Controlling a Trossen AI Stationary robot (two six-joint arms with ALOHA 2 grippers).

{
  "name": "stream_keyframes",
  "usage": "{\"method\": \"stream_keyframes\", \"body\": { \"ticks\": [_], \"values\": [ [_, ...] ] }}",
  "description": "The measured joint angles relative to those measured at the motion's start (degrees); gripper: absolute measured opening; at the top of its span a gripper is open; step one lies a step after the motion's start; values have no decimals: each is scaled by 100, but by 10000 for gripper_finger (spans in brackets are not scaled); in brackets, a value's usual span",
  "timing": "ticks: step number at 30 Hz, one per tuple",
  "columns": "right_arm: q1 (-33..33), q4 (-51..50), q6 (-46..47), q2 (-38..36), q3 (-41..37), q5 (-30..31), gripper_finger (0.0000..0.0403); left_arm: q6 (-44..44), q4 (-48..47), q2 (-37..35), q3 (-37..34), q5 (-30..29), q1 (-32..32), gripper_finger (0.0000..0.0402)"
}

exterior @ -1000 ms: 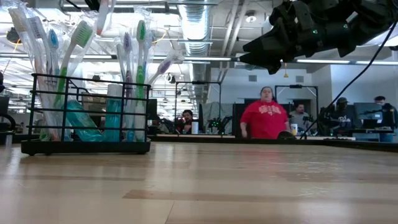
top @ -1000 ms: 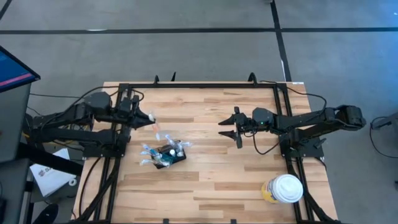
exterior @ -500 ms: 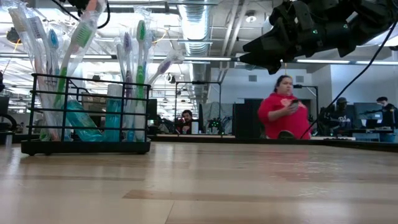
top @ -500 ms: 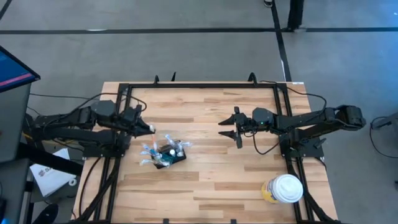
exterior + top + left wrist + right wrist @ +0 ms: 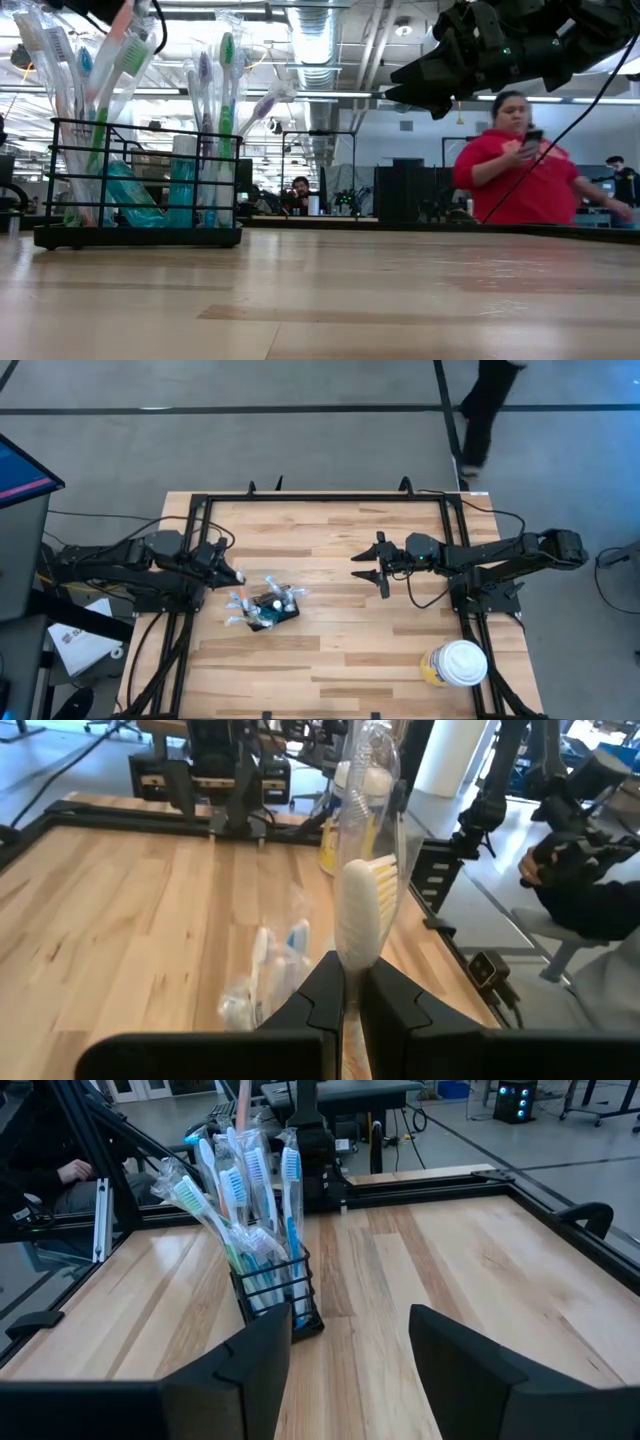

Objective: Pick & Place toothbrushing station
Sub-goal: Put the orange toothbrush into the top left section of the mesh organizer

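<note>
The toothbrushing station point(image 5: 270, 608), a small black wire holder packed with wrapped toothbrushes, stands on the wooden table left of centre; it also shows in the low view point(image 5: 140, 180) and the right wrist view point(image 5: 268, 1280). My left gripper point(image 5: 231, 574) hovers just left of it, shut on a wrapped toothbrush point(image 5: 358, 910) with a white head and an orange handle point(image 5: 122, 28). My right gripper point(image 5: 372, 567) waits open over the table's middle right, pointing at the station, its fingers point(image 5: 345, 1370) wide apart. My left gripper pinches the toothbrush between its two fingers just below the white head, at the neck point(image 5: 347, 982). The fingers come nearly level from the table's left side. The brush stands roughly upright, head up; its orange handle point(image 5: 243, 1100) hangs down among the tops of the station's brushes.
A yellowish cup with a white lid point(image 5: 458, 663) stands at the near right corner. A black frame point(image 5: 320, 498) runs around the table. Bare wood lies between the station and the cup. A person in red point(image 5: 520, 170) passes in the room behind.
My left gripper, still shut on the toothbrush, has sunk and moved toward the table's near edge, closer to the station. The brush's orange handle now hangs over the station's left end. In the room behind, the person has walked to the right.
</note>
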Motion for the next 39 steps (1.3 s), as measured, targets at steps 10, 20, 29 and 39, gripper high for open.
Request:
{"method": "stream_keyframes", "body": {
  "ticks": [10,20,29,39],
  "values": [
    [0,0,-14,0,1,0,196,277,202,3,-364,-13,-8,9],
    [0,0,-13,0,1,0,197,725,298,3,-439,-13,-9,8],
    [0,-2,-13,0,1,0,197,749,446,-160,-912,-14,-78,8],
    [0,-4,-11,1,1,0,199,748,742,-855,-1564,-41,-300,8]
  ]
}}
